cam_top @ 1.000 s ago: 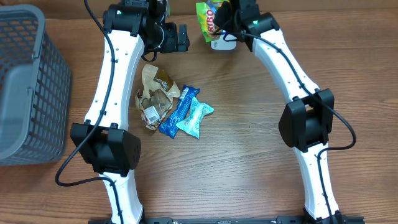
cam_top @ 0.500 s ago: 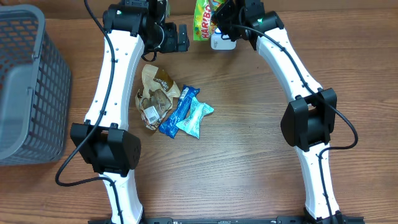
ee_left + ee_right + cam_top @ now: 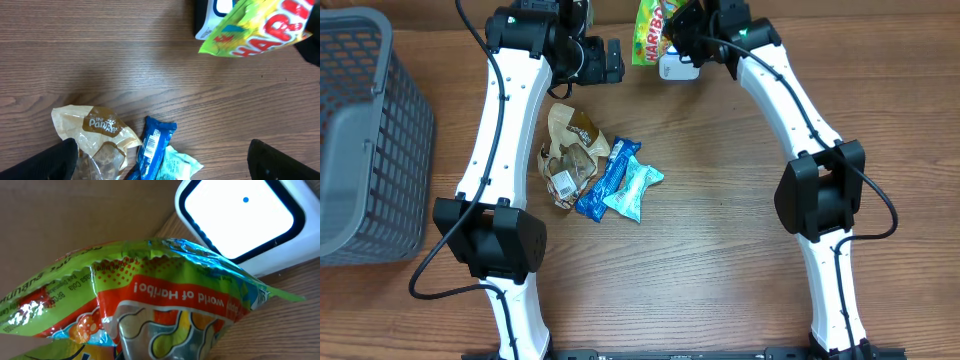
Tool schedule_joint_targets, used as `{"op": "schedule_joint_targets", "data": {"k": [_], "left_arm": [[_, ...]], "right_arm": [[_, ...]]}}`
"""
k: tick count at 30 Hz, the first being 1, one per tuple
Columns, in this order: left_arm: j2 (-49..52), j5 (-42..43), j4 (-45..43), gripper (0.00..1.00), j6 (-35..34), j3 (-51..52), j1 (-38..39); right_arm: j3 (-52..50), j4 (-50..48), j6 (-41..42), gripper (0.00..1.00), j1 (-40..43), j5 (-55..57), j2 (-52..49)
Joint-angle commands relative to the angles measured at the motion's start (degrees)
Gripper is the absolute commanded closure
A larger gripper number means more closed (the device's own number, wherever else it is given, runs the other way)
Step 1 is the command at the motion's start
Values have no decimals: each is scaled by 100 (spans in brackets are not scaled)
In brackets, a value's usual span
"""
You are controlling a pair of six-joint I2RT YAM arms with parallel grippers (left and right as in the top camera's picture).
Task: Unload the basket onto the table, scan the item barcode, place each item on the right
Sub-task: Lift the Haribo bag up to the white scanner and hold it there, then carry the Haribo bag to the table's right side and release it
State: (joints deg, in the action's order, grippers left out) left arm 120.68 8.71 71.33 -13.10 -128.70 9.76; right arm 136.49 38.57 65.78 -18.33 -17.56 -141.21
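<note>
Candy bag (image 3: 650, 22) is pinched in the right hand (image 3: 672, 28), which is clamped tight on it. Bag is held off the tabletop (image 3: 720, 250), just beside the scanner (image 3: 678, 68) (window lit white in the wrist view). Left hand (image 3: 608, 60) gapes wide and holds nothing, near the snack pile (image 3: 595, 170). Basket (image 3: 360, 130) sits far left.

overhead: fixed high, looked straight down on the whole table (image 3: 720, 250), basket (image 3: 360, 130) at its left edge | left wrist: looked down from nearer the tabletop over blue wrappers (image 3: 152, 145) | right wrist: sat very close to the Haribo bag (image 3: 150, 295), scanner (image 3: 240, 220) behind | shared: bag and scanner showed in all three
</note>
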Motion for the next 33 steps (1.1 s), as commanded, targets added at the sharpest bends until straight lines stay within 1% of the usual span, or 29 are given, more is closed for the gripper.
{"op": "schedule_joint_targets", "data": {"k": [1, 3, 8, 10, 13, 17, 18, 19, 20, 21, 22, 23, 25, 28, 31, 33], "left_arm": [[50, -33, -2, 0, 131, 11, 39], [50, -35, -2, 0, 131, 11, 39], [50, -35, -2, 0, 131, 11, 39], [50, -35, -2, 0, 131, 11, 39], [50, -35, -2, 0, 131, 11, 39], [50, -35, -2, 0, 131, 11, 39], [50, -33, -2, 0, 131, 11, 39], [50, -35, -2, 0, 131, 11, 39], [50, -33, -2, 0, 131, 11, 39], [50, -35, -2, 0, 131, 11, 39], [50, -33, -2, 0, 131, 11, 39], [50, -33, -2, 0, 131, 11, 39], [50, -35, -2, 0, 131, 11, 39], [50, -35, -2, 0, 131, 11, 39], [50, -33, -2, 0, 131, 11, 39], [50, -35, -2, 1, 131, 11, 39]], "right_arm": [[26, -105, -20, 97, 74, -188, -111], [26, -138, -107, 96, 72, -203, -201], [26, -326, -796, 96, 72, -240, -358], [42, -533, -1429, 96, 72, -706, -343], [46, -258, -1926, 96, 144, -1021, -251], [46, 595, -2789, 96, 330, -927, 181], [46, 1032, -3154, 96, 398, -643, 459], [46, 1263, -3335, 96, 428, -452, 614], [46, 1576, -3556, 96, 461, -160, 824], [46, 2142, -3893, 96, 501, 435, 1211], [46, 2463, -4050, 96, 525, 809, 1440], [46, 3080, -4199, 96, 557, 1513, 1867], [46, 3875, -4201, 96, 616, 2284, 2358], [46, 4918, -4179, 96, 761, 2872, 2798], [33, 5849, -4175, 96, 1034, 2955, 2820], [-225, 5845, -4172, 96, 1207, 2769, 2806]]}}
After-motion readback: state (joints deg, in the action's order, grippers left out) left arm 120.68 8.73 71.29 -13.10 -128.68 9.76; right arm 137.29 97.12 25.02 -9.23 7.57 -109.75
